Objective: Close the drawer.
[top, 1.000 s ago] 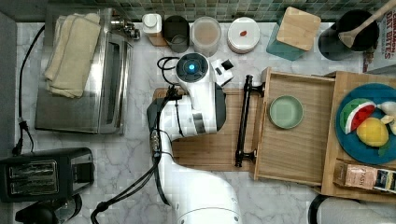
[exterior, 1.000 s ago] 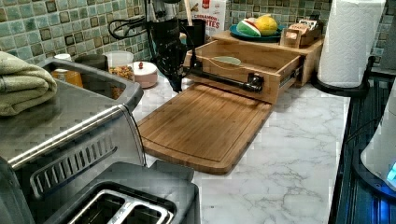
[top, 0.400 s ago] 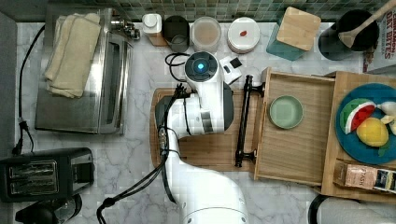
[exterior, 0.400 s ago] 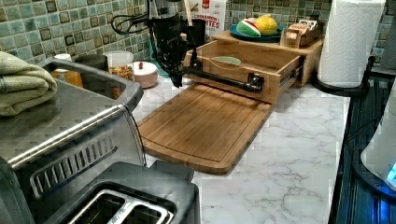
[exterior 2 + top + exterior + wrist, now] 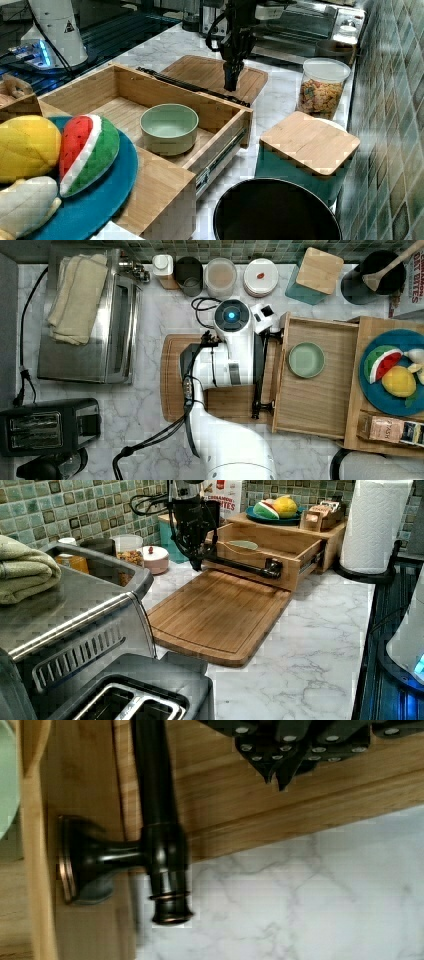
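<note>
Tabletop (image 5: 150,405): you are looking at white marble, crowded with kitchen gear along the tiled wall.
Arm (image 5: 227,390): your white Franka reaches over the cutting board toward the drawer's front, at the end nearer the jars.
Drawer (image 5: 320,405): it stands pulled out from the light-wood box, on the top view's right, its front panel just beside the cutting board's edge.
Cutting board (image 5: 220,615): you see the darker bamboo slab lying flat on the marble, directly in front of the open drawer.
Handle (image 5: 240,566): a dark bar runs across the drawer's front on two posts; in the wrist view its rounded end (image 5: 167,905) overhangs the marble.
Bowl (image 5: 169,127): a pale green bowl sits inside the drawer, upright.
Pincer (image 5: 277,772): your fingertips are drawn together, gripping nothing, pointing down over the cutting board just beside the handle's end and apart from it.
</note>
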### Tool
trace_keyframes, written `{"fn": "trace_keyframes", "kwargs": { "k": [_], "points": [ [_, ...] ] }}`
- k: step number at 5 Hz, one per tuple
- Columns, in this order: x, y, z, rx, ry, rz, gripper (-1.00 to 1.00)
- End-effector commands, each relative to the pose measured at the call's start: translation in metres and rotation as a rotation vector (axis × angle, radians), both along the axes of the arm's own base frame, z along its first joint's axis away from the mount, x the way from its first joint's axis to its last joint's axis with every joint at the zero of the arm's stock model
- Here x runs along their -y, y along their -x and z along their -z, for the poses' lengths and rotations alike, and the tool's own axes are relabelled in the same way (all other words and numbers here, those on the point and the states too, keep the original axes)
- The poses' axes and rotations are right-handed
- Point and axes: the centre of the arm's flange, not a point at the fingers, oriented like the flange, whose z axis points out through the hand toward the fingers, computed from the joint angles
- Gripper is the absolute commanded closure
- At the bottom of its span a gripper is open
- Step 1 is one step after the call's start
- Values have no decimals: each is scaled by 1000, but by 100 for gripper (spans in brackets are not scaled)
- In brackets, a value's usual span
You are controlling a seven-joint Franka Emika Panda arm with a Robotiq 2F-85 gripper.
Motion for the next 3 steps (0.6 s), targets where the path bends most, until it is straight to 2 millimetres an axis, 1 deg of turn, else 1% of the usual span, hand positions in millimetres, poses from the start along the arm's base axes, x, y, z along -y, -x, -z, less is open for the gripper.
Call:
{"fn": "trace_keyframes", "kwargs": {
  "k": [1,2,3],
  "points": [
    [120,51,-20,-9,-68,86,100],
    [151,61,-39,17,-46,68,100],
    [189,68,-41,24,-40,16,100]
  ]
}}
